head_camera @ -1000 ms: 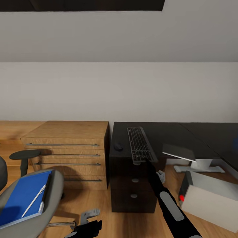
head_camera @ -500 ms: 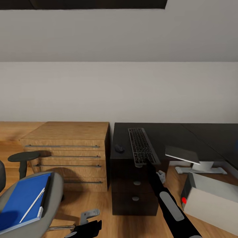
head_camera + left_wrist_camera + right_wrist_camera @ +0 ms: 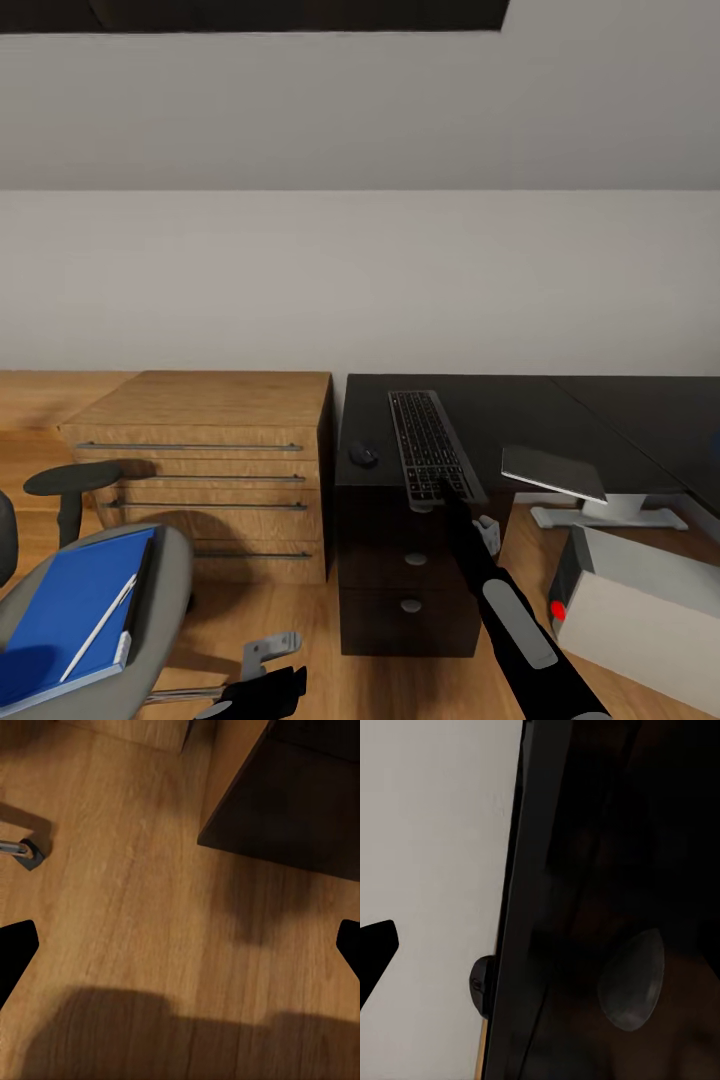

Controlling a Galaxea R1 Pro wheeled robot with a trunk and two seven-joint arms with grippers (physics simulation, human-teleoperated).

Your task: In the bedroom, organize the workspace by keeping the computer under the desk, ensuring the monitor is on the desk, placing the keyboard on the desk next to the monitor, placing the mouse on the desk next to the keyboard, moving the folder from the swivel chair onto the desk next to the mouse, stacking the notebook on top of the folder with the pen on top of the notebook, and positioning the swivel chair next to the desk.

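Overhanging the front edge of the glossy black desk [image 3: 560,420], the slim silver-framed keyboard [image 3: 427,445] lies just beyond the right gripper [image 3: 446,497], its jaws hidden so I cannot tell their state, with the rounded mouse [image 3: 362,455] just beside the keyboard. Bare wood floor [image 3: 142,907] lies open beneath the left gripper [image 3: 180,945], whose jaws stand wide apart. On the padded grey swivel chair [image 3: 150,590] lies the flat blue folder [image 3: 70,600] with the thin pen [image 3: 100,625] on it, near the oak cabinet [image 3: 210,450].
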